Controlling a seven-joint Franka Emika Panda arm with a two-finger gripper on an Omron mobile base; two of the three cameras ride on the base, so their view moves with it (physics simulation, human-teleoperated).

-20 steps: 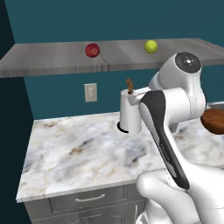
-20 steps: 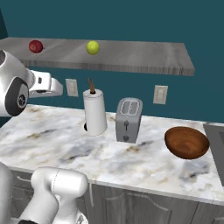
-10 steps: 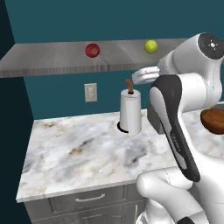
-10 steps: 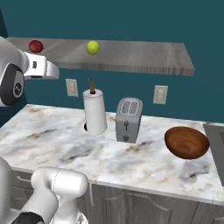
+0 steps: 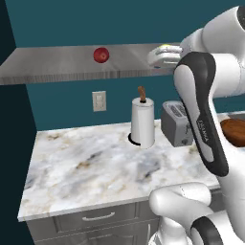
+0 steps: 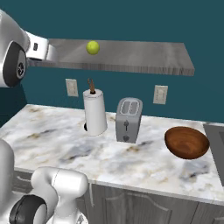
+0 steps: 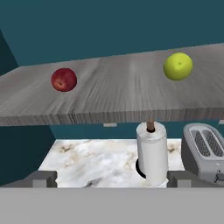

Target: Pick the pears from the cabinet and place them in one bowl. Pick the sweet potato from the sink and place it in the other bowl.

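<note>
Two pears lie on the cabinet point(image 7: 109, 114), a grey wood-grain slab above the counter. The dark red pear point(image 7: 64, 79) point(image 5: 100, 54) is to the left and the yellow-green pear point(image 7: 178, 66) point(image 6: 92, 47) to the right. My gripper point(image 7: 111, 178) is open and empty, raised to the slab's front edge and facing the stretch between the two fruits. The hand point(image 5: 165, 55) hangs just short of the slab. The dark wooden bowl point(image 6: 187, 142) stands on the counter at the right. A corner of the sink point(image 6: 216, 133) shows beyond it. The sweet potato and the other bowl are out of view.
A paper towel roll point(image 6: 95, 113) and a grey toaster point(image 6: 128, 119) stand at the back of the marble counter point(image 6: 65, 144), below the slab. Wall sockets point(image 5: 99, 101) sit on the teal wall. Grey drawer fronts point(image 5: 98, 217) run under the counter.
The arm has swung up and back, lifting the hand from about the height of the paper towel roll's top to the level of the slab. It now covers the yellow-green pear in the left base view and the red one in the right.
</note>
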